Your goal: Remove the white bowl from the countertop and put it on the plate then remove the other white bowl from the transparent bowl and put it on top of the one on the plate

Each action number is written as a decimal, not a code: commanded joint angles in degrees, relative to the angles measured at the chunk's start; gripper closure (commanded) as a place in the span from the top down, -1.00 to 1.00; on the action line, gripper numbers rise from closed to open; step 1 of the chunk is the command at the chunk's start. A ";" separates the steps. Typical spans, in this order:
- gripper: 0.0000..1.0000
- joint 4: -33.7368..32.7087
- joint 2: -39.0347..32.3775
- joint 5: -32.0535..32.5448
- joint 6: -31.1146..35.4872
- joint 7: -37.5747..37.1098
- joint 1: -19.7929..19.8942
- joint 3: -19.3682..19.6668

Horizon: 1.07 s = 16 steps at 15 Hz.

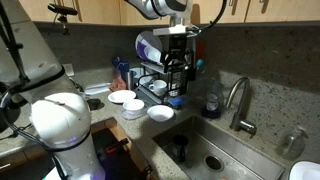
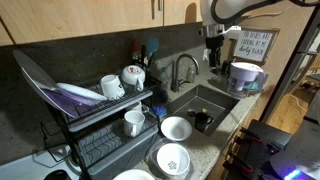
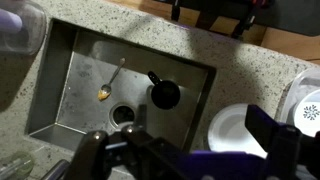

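Note:
The white bowl (image 1: 160, 114) sits on the countertop by the sink's corner; it also shows in an exterior view (image 2: 176, 128) and in the wrist view (image 3: 232, 128). The transparent bowl (image 2: 172, 160) holds the other white bowl (image 2: 173, 158) and stands beside it; it shows at the right edge of the wrist view (image 3: 306, 106). The plate (image 1: 123, 97) lies beyond them, cut by the bottom edge in an exterior view (image 2: 133, 176). My gripper (image 1: 178, 66) hangs high above the sink, open and empty, apart from all the bowls (image 2: 214, 55) (image 3: 185, 140).
A steel sink (image 3: 70, 90) below me holds a spoon (image 3: 110, 82) and a black cup (image 3: 164, 94). A faucet (image 1: 240, 105) stands behind it. A dish rack (image 2: 95, 125) with mugs and plates is next to the bowls. A white pitcher (image 2: 245, 75) is on the far counter.

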State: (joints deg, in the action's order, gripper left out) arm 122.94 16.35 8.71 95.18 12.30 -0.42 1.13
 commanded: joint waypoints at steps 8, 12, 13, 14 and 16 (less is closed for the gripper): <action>1.00 -1.78 -7.68 -7.01 -0.40 1.72 -1.27 0.06; 1.00 -1.55 -12.02 -11.56 1.14 4.85 -1.43 0.11; 1.00 -1.50 -12.54 -12.83 0.87 6.15 -1.43 0.26; 1.00 -1.16 -12.81 -13.96 0.98 7.27 -1.34 0.42; 1.00 0.13 -12.54 -15.77 1.24 9.21 -1.19 0.59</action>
State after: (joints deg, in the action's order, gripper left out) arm 124.60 7.51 -4.13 96.51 17.94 -2.07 0.99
